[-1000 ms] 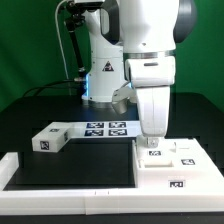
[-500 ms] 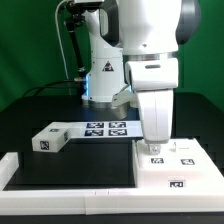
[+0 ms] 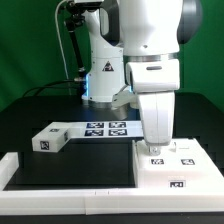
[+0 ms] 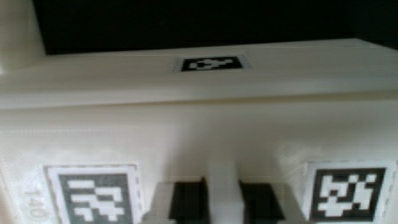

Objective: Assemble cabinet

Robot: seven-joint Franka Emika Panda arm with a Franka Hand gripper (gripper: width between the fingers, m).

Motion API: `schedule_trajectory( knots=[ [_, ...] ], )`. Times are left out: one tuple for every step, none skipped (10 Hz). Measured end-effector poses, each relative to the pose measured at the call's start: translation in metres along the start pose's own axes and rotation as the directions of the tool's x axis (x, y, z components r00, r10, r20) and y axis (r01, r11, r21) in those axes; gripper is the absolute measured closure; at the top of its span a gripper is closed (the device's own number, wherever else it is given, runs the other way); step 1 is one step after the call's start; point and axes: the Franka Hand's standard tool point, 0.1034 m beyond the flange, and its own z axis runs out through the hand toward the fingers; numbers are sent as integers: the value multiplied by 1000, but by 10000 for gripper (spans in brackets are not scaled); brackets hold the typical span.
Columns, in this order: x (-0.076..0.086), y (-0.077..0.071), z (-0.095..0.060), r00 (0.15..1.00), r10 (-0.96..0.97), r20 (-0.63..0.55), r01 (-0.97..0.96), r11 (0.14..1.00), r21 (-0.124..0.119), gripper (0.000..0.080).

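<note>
At the cabinet's (image 3: 178, 168) top — gripper (image 4: 222, 205), fingers close together.

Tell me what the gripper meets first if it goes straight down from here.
The cabinet: its white top, between two tags, lies directly under the gripper. The gap looks very small; whether they touch cannot be told.

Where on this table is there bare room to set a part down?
The widest bare patch of table lies between the front rail, the loose white block, the marker board and the cabinet. The exterior view's right is crowded: the tool is down at the cabinet.
</note>
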Motion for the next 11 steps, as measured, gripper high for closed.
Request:
schedule_trajectory(
  knots=[
    [0,0,0,1000,0,0,0,1000,0,622],
    [0,0,0,1000,0,0,0,1000,-1,622],
    [0,0,-1,1000,1,0,-1,1000,-1,484],
    [0,1,-3,1000,1,1,-1,1000,-4,348],
    [1,0,-5,1000,15,0,-15,1000,-12,348],
    [0,-2,-8,1000,21,2,-21,1000,-15,167],
    [-2,-5,-12,1000,30,2,-30,999,-27,52],
    [-1,-9,-19,998,68,-6,-68,996,-58,15],
    [0,-17,-25,995,101,-12,-102,992,-79,15],
    [0,-27,-29,993,118,-17,-119,989,-93,3],
    [1,-36,-33,991,132,-29,-134,984,-117,3]
  ],
)
